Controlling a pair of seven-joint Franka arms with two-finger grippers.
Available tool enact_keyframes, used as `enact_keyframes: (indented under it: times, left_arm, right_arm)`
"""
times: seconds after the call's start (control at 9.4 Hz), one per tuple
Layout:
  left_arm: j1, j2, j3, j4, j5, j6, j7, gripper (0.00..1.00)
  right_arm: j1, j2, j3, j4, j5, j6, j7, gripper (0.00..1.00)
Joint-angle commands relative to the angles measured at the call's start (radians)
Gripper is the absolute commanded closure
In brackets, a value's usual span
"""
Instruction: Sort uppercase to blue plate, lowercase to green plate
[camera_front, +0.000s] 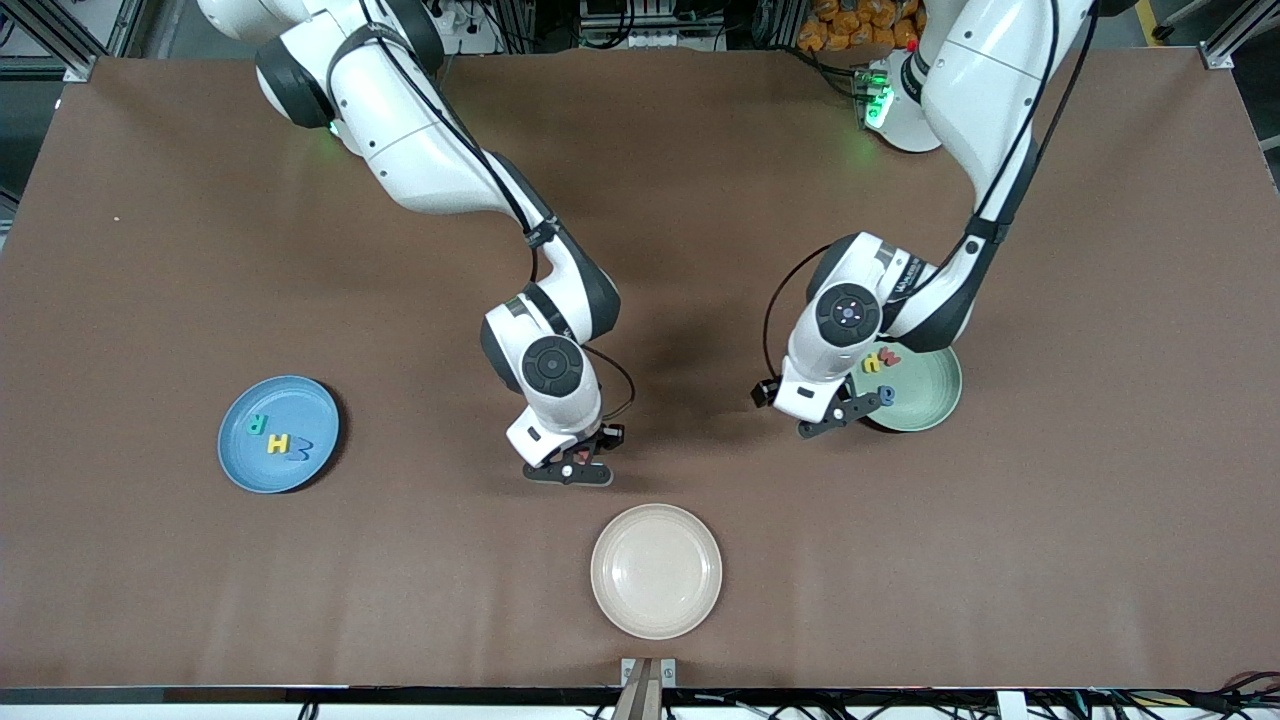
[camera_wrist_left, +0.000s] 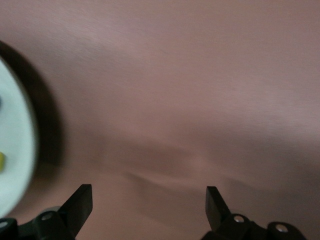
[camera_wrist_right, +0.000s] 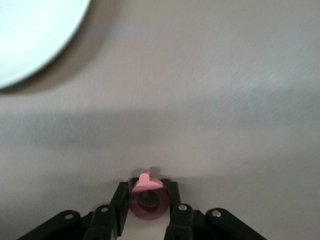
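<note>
Right tool lowered near the counter, its arm reaching down from the base with the wrist bent and pointing downward; fingers pinched shut on the red Q, seen clamped between them in the right wrist view. Left tool hanging over the counter just beside the green plate, arm folded at the elbow, wrist turned downward; fingers spread wide apart with nothing between them, moving
</note>
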Motion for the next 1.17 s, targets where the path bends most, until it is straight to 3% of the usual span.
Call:
enact_keyframes:
  times: [0.0,0.32,0.75,1.06]
  left_arm:
    - [-0.060,0.060,0.004,0.084,-0.032,0.001,-0.127,0.00]
    - [-0.169,0.138,0.005,0.202,-0.038,0.027,-0.356,0.00]
    - [-0.332,0.129,0.005,0.216,-0.037,0.026,-0.479,0.00]
    - [-0.426,0.134,0.005,0.235,-0.006,0.017,-0.479,0.00]
  right_arm:
    - [-0.025,-0.099,-0.034,-0.067,-0.010,-0.042,-0.014,1.00]
    - [-0.143,-0.208,-0.054,-0.159,-0.013,-0.144,-0.191,1.00]
    - [-0.356,-0.402,-0.060,-0.421,-0.019,-0.145,-0.511,1.00]
    - [-0.465,-0.455,-0.086,-0.544,-0.019,-0.148,-0.711,1.00]
